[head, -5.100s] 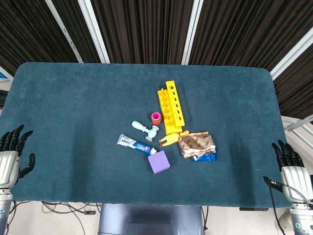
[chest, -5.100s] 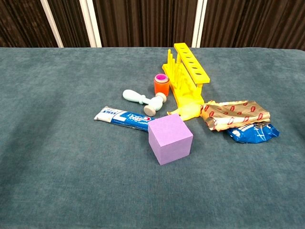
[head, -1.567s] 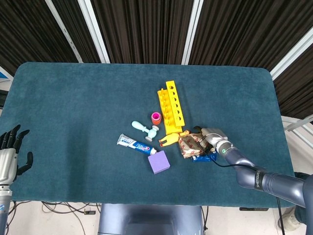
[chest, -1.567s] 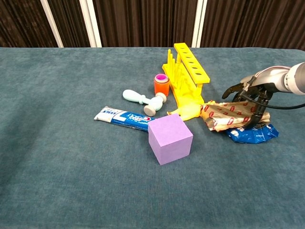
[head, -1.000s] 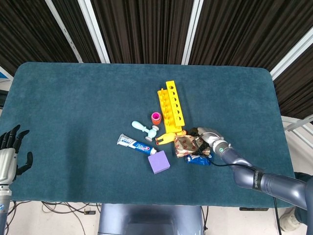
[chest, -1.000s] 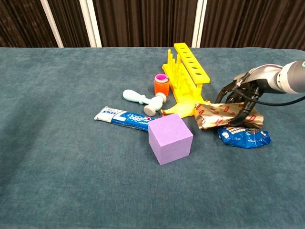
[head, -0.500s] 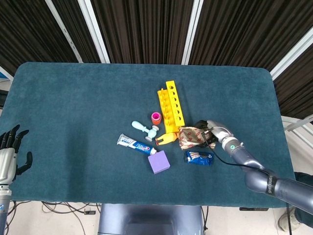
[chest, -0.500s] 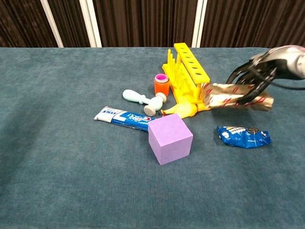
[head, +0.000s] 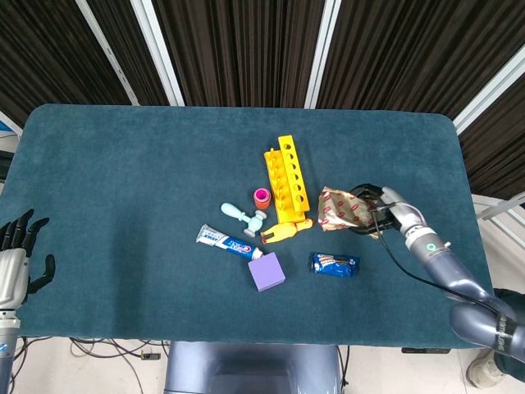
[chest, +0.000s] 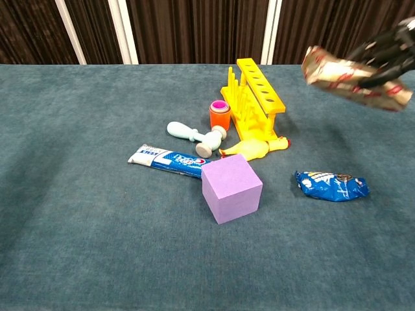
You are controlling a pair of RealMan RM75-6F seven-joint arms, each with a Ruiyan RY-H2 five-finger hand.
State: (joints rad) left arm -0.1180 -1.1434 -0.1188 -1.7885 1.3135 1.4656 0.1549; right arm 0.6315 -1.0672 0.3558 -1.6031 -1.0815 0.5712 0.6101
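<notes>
My right hand (head: 379,207) (chest: 393,50) grips a crinkled gold and red snack packet (head: 340,208) (chest: 350,76) and holds it well above the table, to the right of the yellow rack (head: 286,180) (chest: 257,98). A blue snack packet (head: 334,264) (chest: 331,184) lies flat on the cloth below it. My left hand (head: 18,254) rests open at the table's left front edge, holding nothing, far from the objects.
On the teal table (head: 123,180) lie a purple cube (head: 267,272) (chest: 231,188), a toothpaste tube (head: 227,243) (chest: 168,161), a pale blue toy hammer (head: 243,216) (chest: 194,136), an orange and pink cup (head: 262,197) (chest: 220,114) and a yellow rubber chicken (head: 285,233) (chest: 255,150).
The right hand came in from the table's right edge, gripped the gold packet off the blue packet and lifted it up and to the right. The blue packet and rubber chicken shifted slightly.
</notes>
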